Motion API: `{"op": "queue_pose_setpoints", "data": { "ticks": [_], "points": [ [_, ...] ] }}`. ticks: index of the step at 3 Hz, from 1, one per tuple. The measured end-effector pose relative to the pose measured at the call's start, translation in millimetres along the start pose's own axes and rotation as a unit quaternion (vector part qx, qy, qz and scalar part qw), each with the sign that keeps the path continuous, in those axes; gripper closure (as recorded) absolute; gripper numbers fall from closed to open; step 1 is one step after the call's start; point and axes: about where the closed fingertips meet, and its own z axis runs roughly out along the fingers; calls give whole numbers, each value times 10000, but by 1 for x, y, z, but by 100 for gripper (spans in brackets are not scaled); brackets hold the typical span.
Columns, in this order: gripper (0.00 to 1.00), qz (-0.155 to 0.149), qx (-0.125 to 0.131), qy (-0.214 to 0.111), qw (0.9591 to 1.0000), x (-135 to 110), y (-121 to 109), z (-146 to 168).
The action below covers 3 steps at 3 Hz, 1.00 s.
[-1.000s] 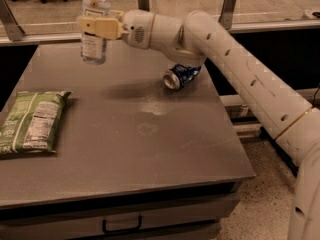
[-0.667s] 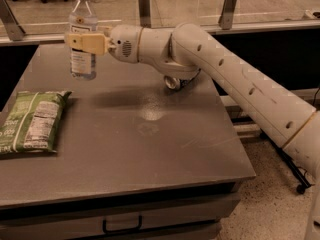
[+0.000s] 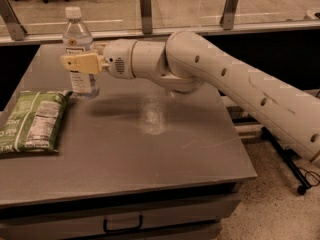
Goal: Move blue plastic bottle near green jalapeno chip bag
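The blue plastic bottle [image 3: 79, 46] is a clear upright bottle with a white cap and white label. It is at the table's back left, its base at or just above the tabletop. My gripper [image 3: 80, 63] is opening around the bottle's middle, reaching in from the right. The green jalapeno chip bag [image 3: 33, 121] lies flat at the left edge of the table, label side up, its top right corner just left of the bottle's base.
The grey table [image 3: 150, 149] has a drawer with a handle [image 3: 122, 226] at the front. My white arm [image 3: 240, 89] crosses the table's back right and hides what is behind it. A glass railing [image 3: 145, 9] runs behind the table.
My gripper has carried the bottle leftward and down, from above the table's back middle to right beside the chip bag. The blue can near the arm is now hidden.
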Motion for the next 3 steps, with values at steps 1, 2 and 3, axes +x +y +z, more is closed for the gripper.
{"op": "queue_pose_setpoints", "data": {
  "ticks": [1,2,3],
  "points": [
    [51,-377,364,108,9986,13,9,0],
    [29,-529,556,42,9970,23,19,13],
    [4,-793,638,6,9948,26,25,22]
  ]
}}
